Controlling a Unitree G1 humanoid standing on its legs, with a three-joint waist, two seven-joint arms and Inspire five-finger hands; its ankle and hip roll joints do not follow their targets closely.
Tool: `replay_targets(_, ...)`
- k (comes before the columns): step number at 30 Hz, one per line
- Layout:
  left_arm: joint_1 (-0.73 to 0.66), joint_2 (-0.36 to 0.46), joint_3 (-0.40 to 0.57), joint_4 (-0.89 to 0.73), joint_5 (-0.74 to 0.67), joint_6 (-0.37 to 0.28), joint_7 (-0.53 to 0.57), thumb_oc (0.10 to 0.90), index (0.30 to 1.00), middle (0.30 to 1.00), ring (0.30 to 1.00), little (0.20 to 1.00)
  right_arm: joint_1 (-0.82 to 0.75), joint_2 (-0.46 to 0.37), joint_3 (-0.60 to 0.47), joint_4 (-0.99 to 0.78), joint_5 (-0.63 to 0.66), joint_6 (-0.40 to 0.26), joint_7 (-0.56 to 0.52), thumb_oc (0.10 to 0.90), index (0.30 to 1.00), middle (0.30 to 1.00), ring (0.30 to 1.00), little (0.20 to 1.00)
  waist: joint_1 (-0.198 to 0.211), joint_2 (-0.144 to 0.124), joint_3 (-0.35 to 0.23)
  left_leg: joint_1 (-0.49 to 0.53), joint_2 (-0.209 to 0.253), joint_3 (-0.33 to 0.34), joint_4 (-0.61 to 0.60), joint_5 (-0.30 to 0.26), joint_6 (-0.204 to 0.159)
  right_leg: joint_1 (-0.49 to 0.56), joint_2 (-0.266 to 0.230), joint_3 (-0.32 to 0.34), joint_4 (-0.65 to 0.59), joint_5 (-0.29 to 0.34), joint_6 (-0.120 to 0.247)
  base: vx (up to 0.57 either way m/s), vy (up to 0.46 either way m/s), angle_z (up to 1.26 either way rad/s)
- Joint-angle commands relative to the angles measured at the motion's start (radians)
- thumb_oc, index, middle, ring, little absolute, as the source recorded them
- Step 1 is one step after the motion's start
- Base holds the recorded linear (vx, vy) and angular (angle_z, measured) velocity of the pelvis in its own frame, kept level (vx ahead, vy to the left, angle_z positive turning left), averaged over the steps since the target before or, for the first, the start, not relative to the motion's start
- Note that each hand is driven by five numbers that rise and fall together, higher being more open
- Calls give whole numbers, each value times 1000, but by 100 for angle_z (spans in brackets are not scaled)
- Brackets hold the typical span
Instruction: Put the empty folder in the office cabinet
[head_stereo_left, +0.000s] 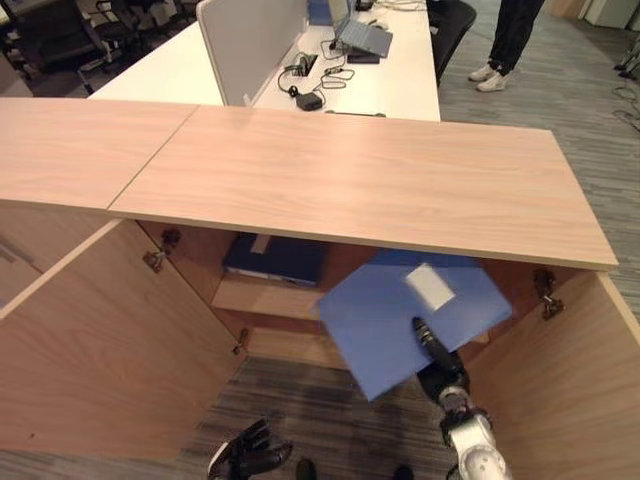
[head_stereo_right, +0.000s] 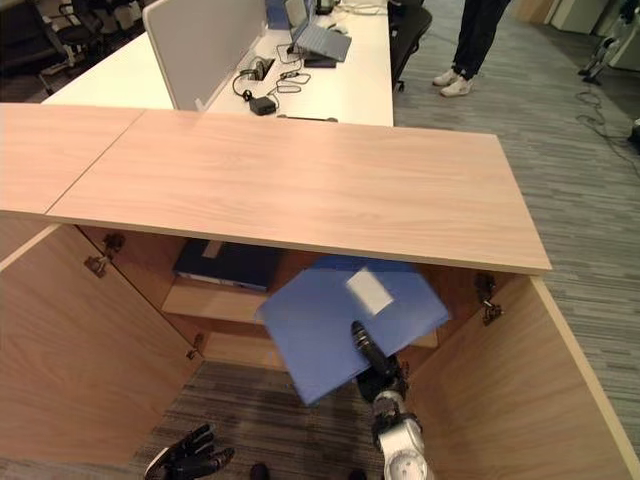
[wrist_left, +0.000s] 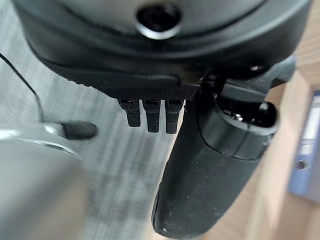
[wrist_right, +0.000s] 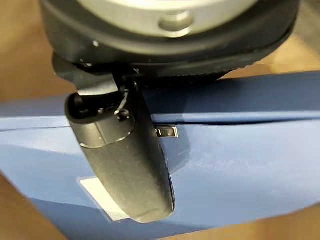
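A light blue folder (head_stereo_left: 400, 320) with a white label (head_stereo_left: 430, 287) is held tilted in the open front of the wooden office cabinet (head_stereo_left: 350, 175). Its far edge reaches under the cabinet's top board. My right hand (head_stereo_left: 440, 370) grips the folder's near edge from below. In the right wrist view its thumb (wrist_right: 125, 165) lies pressed on the folder's blue cover (wrist_right: 240, 165). My left hand (head_stereo_left: 250, 455) hangs low over the carpet in front of the cabinet, fingers relaxed and holding nothing.
A dark blue binder (head_stereo_left: 275, 258) lies on the cabinet's inner shelf (head_stereo_left: 265, 297), left of the folder. Both doors stand wide open, left (head_stereo_left: 100, 350) and right (head_stereo_left: 570, 390). Behind the cabinet are a white desk with a laptop (head_stereo_left: 362, 38) and a person's legs (head_stereo_left: 505, 40).
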Motion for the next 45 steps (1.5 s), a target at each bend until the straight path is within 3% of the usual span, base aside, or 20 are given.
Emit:
replay_targets(1, -97, 50, -32, -18, 47, -67, 3, 800, 900, 900, 900, 900, -197, -22, -176, -52, 111, -211, -25, 400, 300, 300, 300, 300, 16, 23, 76, 28, 75, 88, 2, -17, -89, 34, -30, 11, 33, -113, 79, -62, -15, -1)
replay_targets(5, -111, 56, -51, -22, 31, -70, 4, 800, 900, 900, 900, 900, -272, -57, -256, 33, 160, -264, -66, 400, 300, 300, 300, 300, 23, 39, 98, 11, 72, 88, 2, -12, -91, 15, -36, 16, 36, -110, 82, -63, -8, 0)
replay_targets(15, -185, 84, -114, -50, -7, -93, 12, 800, 900, 900, 900, 900, -534, -294, -415, 293, 281, -327, -147, 400, 300, 300, 300, 300, 34, 152, 172, -57, 60, 96, 2, 6, -108, -82, -84, 43, 54, -94, 100, -86, 36, -1)
replay_targets(17, -194, 82, -122, -50, -6, -94, 10, 800, 900, 900, 900, 900, -553, -316, -419, 314, 288, -324, -147, 400, 300, 300, 300, 300, 36, 163, 174, -67, 60, 97, 2, 14, -107, -93, -87, 44, 53, -86, 101, -43, 24, 0)
replay_targets(18, -207, 86, -147, -64, -8, -99, 4, 800, 900, 900, 900, 900, -593, -361, -420, 348, 297, -316, -151, 400, 300, 300, 300, 300, 36, 187, 180, -80, 57, 98, 2, 13, -113, -106, -100, 46, 50, -83, 109, -70, 37, 0)
replay_targets(20, -220, 85, -170, -71, -6, -105, 1, 800, 900, 900, 900, 900, -639, -401, -397, 373, 291, -310, -155, 400, 300, 300, 300, 300, 36, 205, 188, -96, 55, 104, 2, 15, -115, -130, -109, 55, 51, -79, 113, -64, 31, -9)
replay_targets(23, -236, 83, -202, -82, -12, -107, 1, 800, 900, 900, 900, 900, -718, -442, -342, 399, 268, -295, -164, 400, 300, 300, 300, 300, 42, 221, 193, -121, 57, 119, 2, 18, -114, -172, -120, 71, 60, -72, 118, -40, 11, -5)
replay_targets(34, -241, 100, -262, -76, 3, -106, -7, 800, 900, 900, 900, 900, -964, -520, -201, 423, 217, -293, -195, 400, 300, 300, 300, 300, 74, 229, 190, -171, 64, 135, 2, 27, -121, -242, -133, 94, 69, -61, 120, 12, -15, -13)
replay_targets(45, -234, 154, -266, -56, 0, -101, 6, 800, 900, 900, 900, 900, -1203, -571, -64, 427, 218, -302, -207, 400, 300, 300, 300, 300, 112, 185, 152, -184, 76, 111, 2, 26, -121, -253, -113, 89, 85, -87, 104, 76, -51, 3)
